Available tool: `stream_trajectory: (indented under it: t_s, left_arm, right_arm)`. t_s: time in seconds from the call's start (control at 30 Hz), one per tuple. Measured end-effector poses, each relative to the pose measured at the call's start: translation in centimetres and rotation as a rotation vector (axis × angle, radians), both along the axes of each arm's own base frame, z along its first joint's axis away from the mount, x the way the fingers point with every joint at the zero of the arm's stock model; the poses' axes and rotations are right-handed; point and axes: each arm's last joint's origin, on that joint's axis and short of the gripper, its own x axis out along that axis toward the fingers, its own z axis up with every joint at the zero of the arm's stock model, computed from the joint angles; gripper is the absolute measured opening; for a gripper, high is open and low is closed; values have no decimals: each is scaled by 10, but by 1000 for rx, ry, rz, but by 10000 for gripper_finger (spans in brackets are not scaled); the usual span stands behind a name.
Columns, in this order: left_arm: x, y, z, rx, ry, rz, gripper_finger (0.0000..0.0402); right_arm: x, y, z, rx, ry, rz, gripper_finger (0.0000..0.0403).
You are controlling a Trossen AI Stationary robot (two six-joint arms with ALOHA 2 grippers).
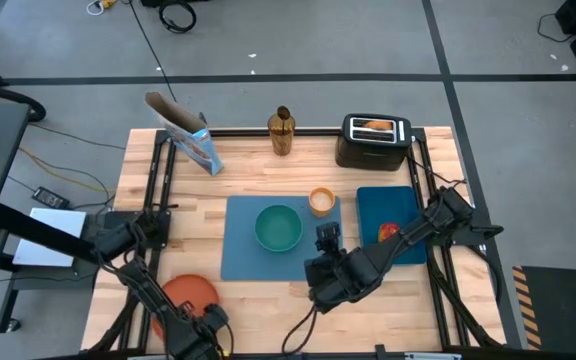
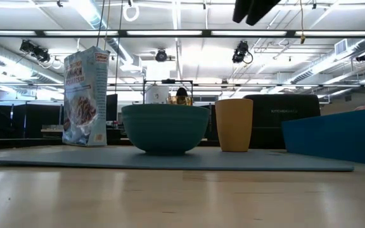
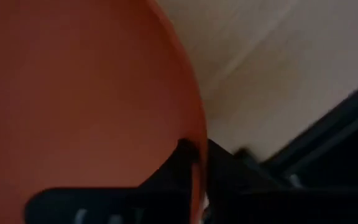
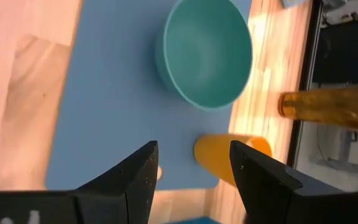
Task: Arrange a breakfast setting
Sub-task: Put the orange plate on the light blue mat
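The blue placemat (image 1: 243, 250) lies at the table's middle with the teal bowl (image 1: 279, 227) and the small orange cup (image 1: 322, 202) on it. The orange plate (image 1: 186, 294) is at the near left, with my left gripper (image 1: 196, 325) shut on it. My right gripper (image 1: 326, 240) is open and empty above the placemat's right part, near the cup (image 4: 229, 158) and the bowl (image 4: 205, 53). The red apple (image 1: 387, 232) lies in a blue tray (image 1: 393, 200). The cereal box (image 1: 193, 142) stands at the far left. Toast (image 1: 373, 126) sits in the toaster. I see no spoon. My left gripper holds the plate by its rim (image 3: 194, 134) at the plate's near side. The rim runs in between the two dark fingers (image 3: 182, 152). Whether the plate is lifted or lies on the table, I cannot tell.
A black toaster (image 1: 373, 142) and an amber glass (image 1: 281, 133) stand along the far edge. The blue tray fills the right side. Bare wood shows along the near edge (image 1: 268, 300) between the plate and my right arm. Black frame rails run along the table's sides.
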Motion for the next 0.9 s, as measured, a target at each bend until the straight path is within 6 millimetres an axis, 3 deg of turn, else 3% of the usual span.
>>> stream_trajectory:
  t_s: [0.23,0.33,0.4,0.63,0.9]
  left_arm:
    - [-3,10,57,189,13,-79,19]
    - [3,15,66,288,-71,-232,17]
    - [11,18,65,319,-110,-325,17]
    - [46,39,46,318,-10,-544,16]
    - [69,67,16,261,57,-622,19]
  right_arm:
    - [-12,1,0,-48,21,-63,208]
    - [-17,2,1,-57,31,-96,208]
    - [-21,2,1,-67,43,-116,208]
    - [-33,15,3,2,66,-95,208]
    - [-53,35,11,47,23,-77,208]
